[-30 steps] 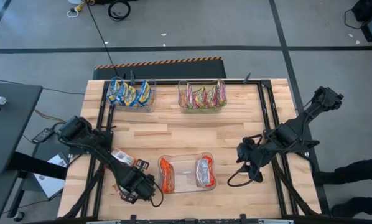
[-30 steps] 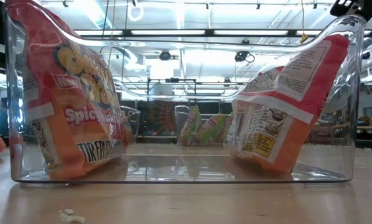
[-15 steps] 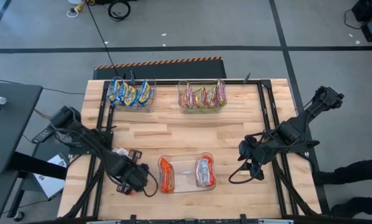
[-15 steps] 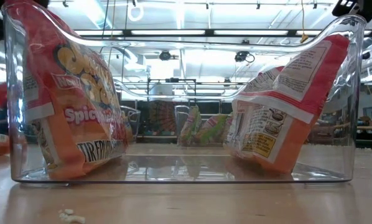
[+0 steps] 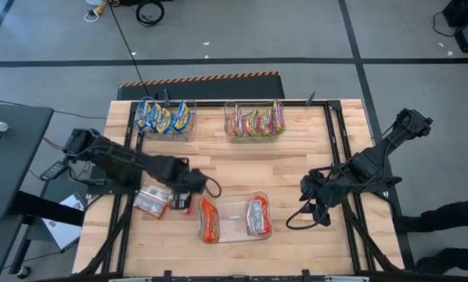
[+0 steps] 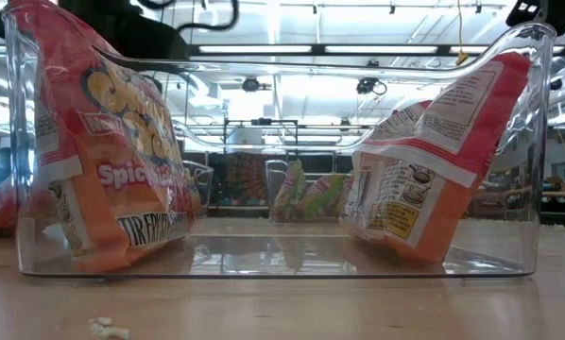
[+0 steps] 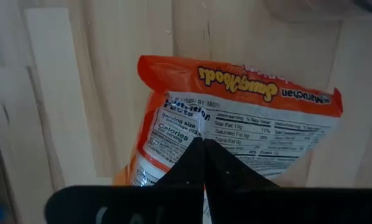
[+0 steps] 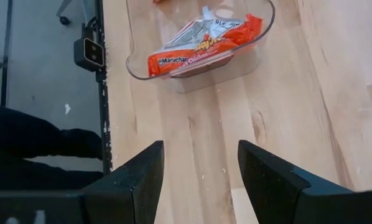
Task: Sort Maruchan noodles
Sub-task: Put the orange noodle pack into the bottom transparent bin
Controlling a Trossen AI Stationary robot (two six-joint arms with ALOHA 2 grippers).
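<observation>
Overhead, a pale butcher-block table is sitting on a grey floor, with a clear plastic bin near its front edge as the landmark. Two glossy orange packets are leaning inside that bin. Just left of the bin, the left gripper is hovering shut and empty above a crinkly orange-silver packet. Right of the bin, the right gripper is hovering with fingers spread, holding nothing.

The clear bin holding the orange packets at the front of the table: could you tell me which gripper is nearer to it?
Left. The left gripper, shut and empty above an orange noodle packet, is just beside the clear bin; the right gripper waits open, farther off.
</observation>
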